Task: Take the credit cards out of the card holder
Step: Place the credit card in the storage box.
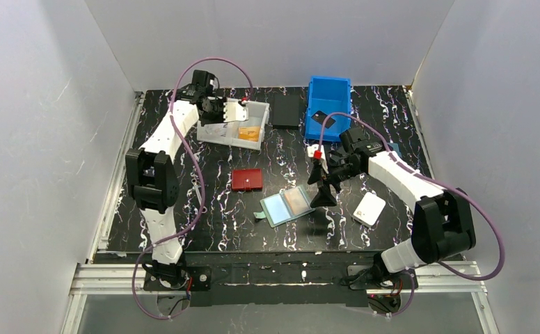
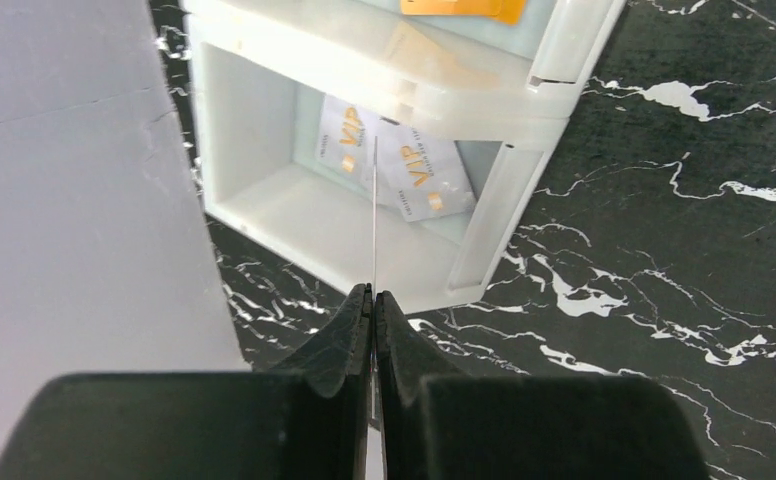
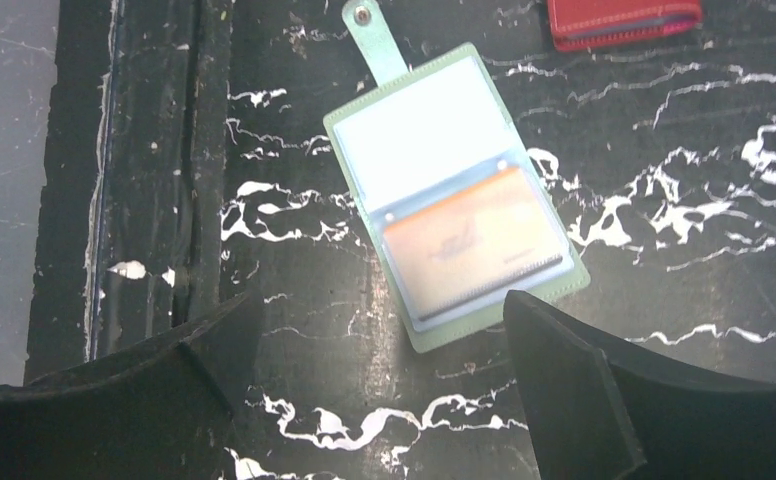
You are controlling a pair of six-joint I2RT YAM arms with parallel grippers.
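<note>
Left pincer (image 2: 374, 293) tight on card (image 2: 375, 215), edge-on only

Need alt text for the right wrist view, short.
An open sage-green card holder lies flat on the black marbled table, an orange card showing through its lower clear pocket. The right gripper hangs above its near end with jaws wide open; a red wallet sits at the top right edge.
</note>
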